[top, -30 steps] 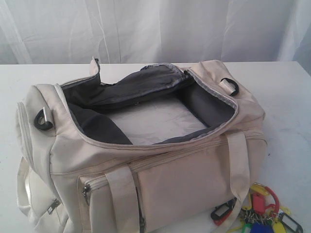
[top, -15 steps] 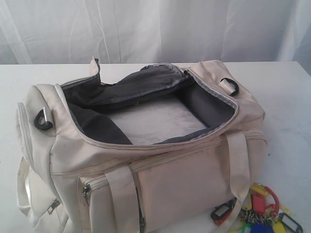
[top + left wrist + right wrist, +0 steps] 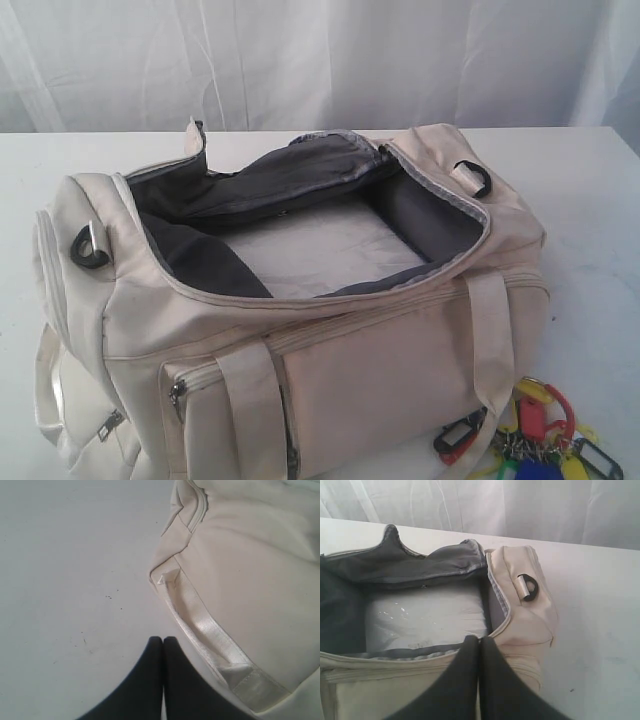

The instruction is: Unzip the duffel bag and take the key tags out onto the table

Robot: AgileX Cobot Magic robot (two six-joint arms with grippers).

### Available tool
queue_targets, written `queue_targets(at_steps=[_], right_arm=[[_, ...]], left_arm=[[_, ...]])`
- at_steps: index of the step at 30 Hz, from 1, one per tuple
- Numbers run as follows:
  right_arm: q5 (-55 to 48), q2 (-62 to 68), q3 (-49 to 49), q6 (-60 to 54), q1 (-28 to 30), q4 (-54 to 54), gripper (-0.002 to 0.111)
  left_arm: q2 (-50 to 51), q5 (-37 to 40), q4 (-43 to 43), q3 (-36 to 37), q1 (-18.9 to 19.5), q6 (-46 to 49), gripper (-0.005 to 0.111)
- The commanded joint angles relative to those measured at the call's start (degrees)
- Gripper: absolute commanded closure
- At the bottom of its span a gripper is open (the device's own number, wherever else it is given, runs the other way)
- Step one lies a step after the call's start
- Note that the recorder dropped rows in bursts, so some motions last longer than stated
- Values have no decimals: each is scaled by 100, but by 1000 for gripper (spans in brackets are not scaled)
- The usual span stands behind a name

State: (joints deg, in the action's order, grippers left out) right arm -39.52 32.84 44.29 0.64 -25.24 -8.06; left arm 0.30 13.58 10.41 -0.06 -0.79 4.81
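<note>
The cream duffel bag [image 3: 380, 360] lies on the white table [image 3: 590, 200] with its top zipper undone and the flap folded back, showing grey lining and a pale floor. The key tags [image 3: 540, 440], yellow, blue, black and red on a ring, rest on the table by the bag's front right corner. Neither gripper shows in the exterior view. In the left wrist view my left gripper [image 3: 163, 640] is shut and empty over the table beside the bag's end [image 3: 250, 580]. In the right wrist view my right gripper [image 3: 479, 639] is shut and empty above the bag's near rim [image 3: 520, 625].
A white curtain [image 3: 320, 60] hangs behind the table. A black D-ring [image 3: 473, 178] sits at the bag's right end and another [image 3: 88, 246] at its left end. A pale webbing handle [image 3: 200, 625] lies at the bag's left end.
</note>
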Motion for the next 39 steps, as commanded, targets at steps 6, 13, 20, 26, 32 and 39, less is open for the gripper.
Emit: queue_targets(at_steps=[6,13,20,26,32,39], right_arm=[[-1,-23,20,-64,9,11,108],[-1,-23,20,-64,9,11,108],[-1,-23,20,-64,9,11,108],[-1,-23,20,-64,9,11,108],[-1,-23,20,-64,9,11,108],[-1,-34,20,-64,-47,11,108]], left_arm=[[-30,71,90,6,-48,-47,106],[-30,63,90,6,-48,-23,106],[-30,63,-82,6,-148,-23,106],[-30,-34,-645,6,-329,-23,106],[-30,-34,-1163,6,-329,-23,106],[-30,-34,-1242,6,-329,-23,106]])
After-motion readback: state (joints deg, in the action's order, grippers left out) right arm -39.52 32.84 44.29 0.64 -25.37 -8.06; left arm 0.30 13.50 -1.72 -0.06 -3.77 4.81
